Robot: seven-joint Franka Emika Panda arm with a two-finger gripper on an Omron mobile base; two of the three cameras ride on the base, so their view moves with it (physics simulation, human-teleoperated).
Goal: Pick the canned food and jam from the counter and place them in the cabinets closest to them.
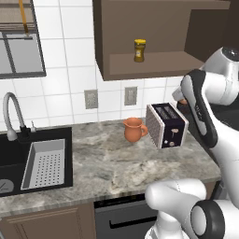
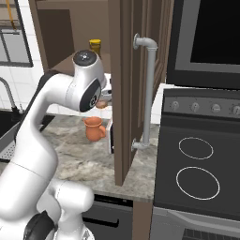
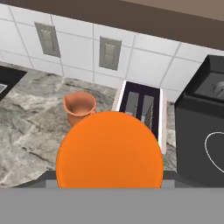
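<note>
The jam [image 3: 109,148] is a round orange jar that takes up the lower middle of the hand view. My gripper [image 1: 179,99] is shut on it in the air, above the toaster and just below the open cabinet [image 1: 154,63]. From the right side the jam [image 2: 101,104] shows as a small orange spot at the hand, just left of the open cabinet door [image 2: 125,89]. The counter [image 1: 116,163] lies below. The canned food is out of view.
A tall amber jar with a yellow lid [image 1: 139,50] stands on the cabinet shelf. A black toaster [image 1: 166,125] with pale sides and a terracotta jug [image 1: 134,129] sit on the counter under the hand. The sink [image 1: 32,161] is on the left, the black stove [image 2: 201,164] on the right.
</note>
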